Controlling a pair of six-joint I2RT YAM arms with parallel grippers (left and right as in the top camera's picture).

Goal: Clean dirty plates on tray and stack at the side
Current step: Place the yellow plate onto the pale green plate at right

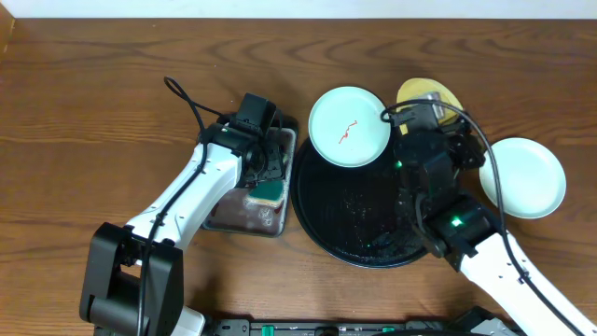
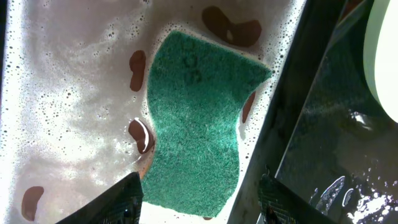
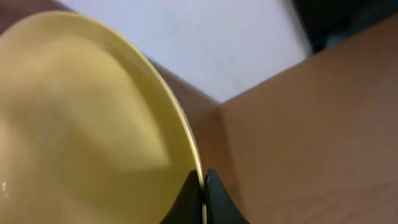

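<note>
Your right gripper [image 3: 202,196] is pinched tight on the rim of the yellow plate [image 3: 81,124], up by the far-right rim of the black tray [image 1: 354,205]. Your left gripper [image 2: 199,196] hangs with jaws spread over the green sponge [image 2: 199,118] in the sudsy metal tray [image 2: 74,81], gripping nothing. The smeared mint plate [image 1: 349,126] overlaps the black tray's far-left rim, and the other mint plate [image 1: 522,177] is on the table [image 1: 93,93] to the right.
</note>
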